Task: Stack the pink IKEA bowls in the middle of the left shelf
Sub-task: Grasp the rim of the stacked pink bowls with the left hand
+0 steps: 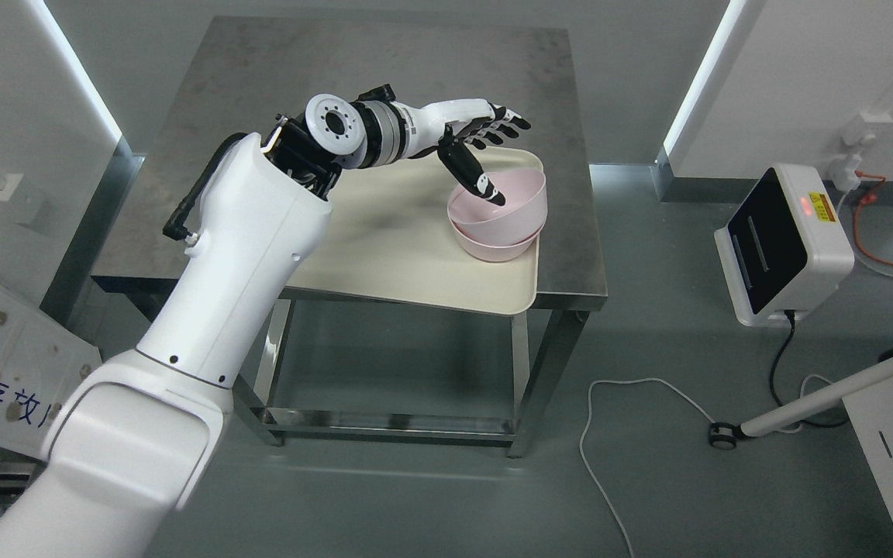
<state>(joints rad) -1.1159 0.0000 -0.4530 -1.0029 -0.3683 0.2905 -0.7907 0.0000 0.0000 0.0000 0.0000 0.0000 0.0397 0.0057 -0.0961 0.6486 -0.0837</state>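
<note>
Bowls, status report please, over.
Left hand open above the pink bowls, thumb dipping into the top one. Bowls nested, on the tray. Right hand out of view. Nothing blocking.

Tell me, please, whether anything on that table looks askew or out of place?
The upper pink bowl sits tilted in the lower pink bowl rather than nested flat. The cream tray also overhangs the steel table at its near edge.

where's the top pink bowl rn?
Head view: the top pink bowl sits tilted inside a second pink bowl at the right end of the cream tray on the metal table, under the left hand.
</note>
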